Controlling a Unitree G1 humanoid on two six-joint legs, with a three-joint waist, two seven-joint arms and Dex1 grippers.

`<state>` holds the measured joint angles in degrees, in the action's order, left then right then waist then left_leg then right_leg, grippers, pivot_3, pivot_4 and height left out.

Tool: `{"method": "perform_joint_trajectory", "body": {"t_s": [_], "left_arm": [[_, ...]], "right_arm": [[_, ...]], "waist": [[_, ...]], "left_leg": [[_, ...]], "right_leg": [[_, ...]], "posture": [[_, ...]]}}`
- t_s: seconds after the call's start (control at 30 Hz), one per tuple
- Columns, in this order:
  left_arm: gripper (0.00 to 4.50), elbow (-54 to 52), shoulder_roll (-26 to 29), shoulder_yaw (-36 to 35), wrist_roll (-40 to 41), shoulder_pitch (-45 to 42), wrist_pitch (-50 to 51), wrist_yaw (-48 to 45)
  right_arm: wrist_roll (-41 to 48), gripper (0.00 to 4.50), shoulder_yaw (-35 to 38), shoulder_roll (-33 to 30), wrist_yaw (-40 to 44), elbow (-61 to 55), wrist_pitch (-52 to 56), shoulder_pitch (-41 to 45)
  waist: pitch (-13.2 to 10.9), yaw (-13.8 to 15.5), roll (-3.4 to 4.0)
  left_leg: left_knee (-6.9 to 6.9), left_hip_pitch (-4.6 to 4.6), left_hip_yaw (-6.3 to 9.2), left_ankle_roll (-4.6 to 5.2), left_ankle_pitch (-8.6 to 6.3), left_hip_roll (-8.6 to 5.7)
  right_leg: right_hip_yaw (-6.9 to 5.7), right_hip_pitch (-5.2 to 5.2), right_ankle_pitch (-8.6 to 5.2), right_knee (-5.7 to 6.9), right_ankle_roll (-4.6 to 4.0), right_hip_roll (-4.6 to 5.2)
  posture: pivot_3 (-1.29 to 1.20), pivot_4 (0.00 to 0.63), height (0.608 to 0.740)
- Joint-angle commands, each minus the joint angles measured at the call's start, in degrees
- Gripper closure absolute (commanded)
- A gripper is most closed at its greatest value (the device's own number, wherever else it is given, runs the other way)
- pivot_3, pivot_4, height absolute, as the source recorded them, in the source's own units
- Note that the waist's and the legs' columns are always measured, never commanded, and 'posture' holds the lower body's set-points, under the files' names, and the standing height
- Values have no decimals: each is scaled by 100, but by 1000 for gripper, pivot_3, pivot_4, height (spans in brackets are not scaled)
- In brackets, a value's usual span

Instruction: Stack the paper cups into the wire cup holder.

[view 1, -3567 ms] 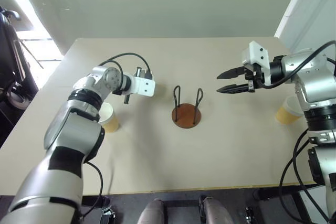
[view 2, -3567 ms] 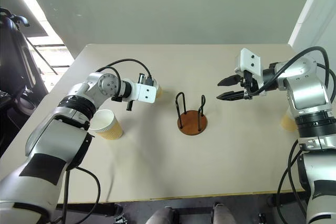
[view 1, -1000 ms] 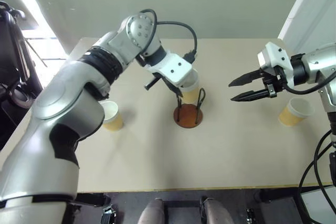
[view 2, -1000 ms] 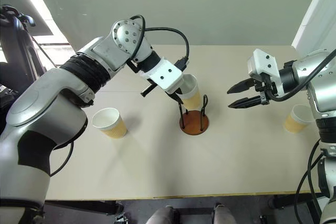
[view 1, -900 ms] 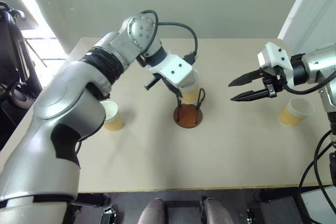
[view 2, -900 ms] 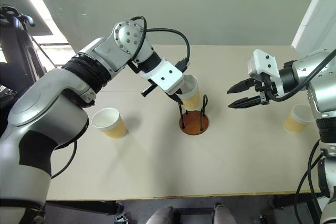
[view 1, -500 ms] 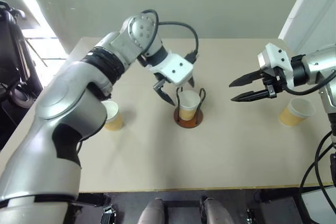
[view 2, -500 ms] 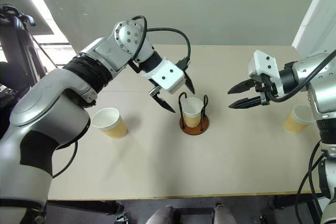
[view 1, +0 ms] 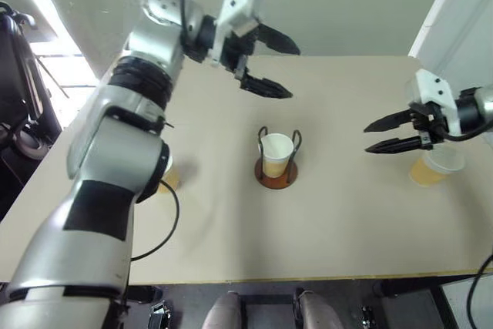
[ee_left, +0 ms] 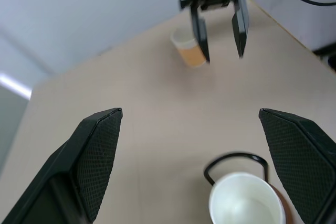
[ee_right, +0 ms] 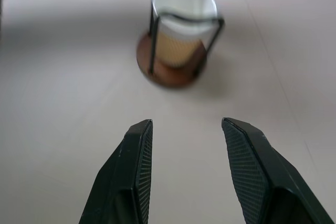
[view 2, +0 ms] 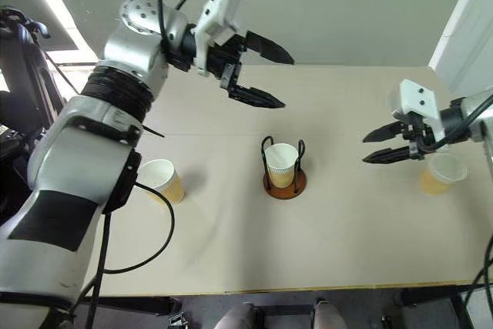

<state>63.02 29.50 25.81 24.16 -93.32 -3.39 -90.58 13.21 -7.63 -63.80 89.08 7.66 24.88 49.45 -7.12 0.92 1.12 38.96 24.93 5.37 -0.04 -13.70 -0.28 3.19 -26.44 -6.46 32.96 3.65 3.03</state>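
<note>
One paper cup (view 1: 276, 154) stands upright inside the wire cup holder (view 1: 276, 175) at the table's middle, between its two black loops. My left gripper (view 1: 282, 65) hangs open and empty high above the table, behind and left of the holder. A second paper cup (view 2: 162, 181) stands at the left, partly behind my left arm. The third paper cup (view 1: 434, 167) stands at the right. My right gripper (view 1: 374, 135) is open and empty just left of that cup, pointing toward the holder (ee_right: 173, 67). The left wrist view shows the cup in the holder (ee_left: 242, 204) and the right cup (ee_left: 189, 48) behind the right gripper.
The tan table (view 1: 231, 229) has bare surface in front of the holder and between the cups. A white wall panel (view 1: 454, 13) rises at the far right. Dark equipment (view 1: 15, 75) stands beyond the table's left edge.
My left gripper let go of the cup, which now stands in the holder, and rose up and back from it. My right gripper moved right, toward the right cup.
</note>
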Motion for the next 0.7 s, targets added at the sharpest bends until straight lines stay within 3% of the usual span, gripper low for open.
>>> {"method": "perform_joint_trajectory", "body": {"t_s": [0.03, 0.27, 0.7], "left_arm": [[33, -791, 417, 455, 502, 178, 752, -192], [33, -1969, 854, 1053, 1606, 474, 1615, -192], [33, -2460, 971, 1093, 1998, 672, 1667, -192]], "right_arm": [[-196, 2398, 141, -305, 107, 131, -338, -13], [-980, 2398, -188, -518, 187, 763, -1382, -106], [-2236, 2398, -621, -414, -30, 2778, -2989, 254]], "waist": [[0, 3, 0], [0, 30, -1], [-2, 14, 3]], "left_leg": [[-1, -2, -2, 1, 0, -1], [14, 0, 10, 2, 1, 2], [7, -34, -6, 8, 3, 1]], "right_leg": [[0, 0, 0, 2, 0, -4], [1, 4, 5, 8, -7, 8], [6, 27, 13, 6, 7, 12]], "posture": [[0, 150, 740], [0, 150, 740], [0, 150, 740]]}}
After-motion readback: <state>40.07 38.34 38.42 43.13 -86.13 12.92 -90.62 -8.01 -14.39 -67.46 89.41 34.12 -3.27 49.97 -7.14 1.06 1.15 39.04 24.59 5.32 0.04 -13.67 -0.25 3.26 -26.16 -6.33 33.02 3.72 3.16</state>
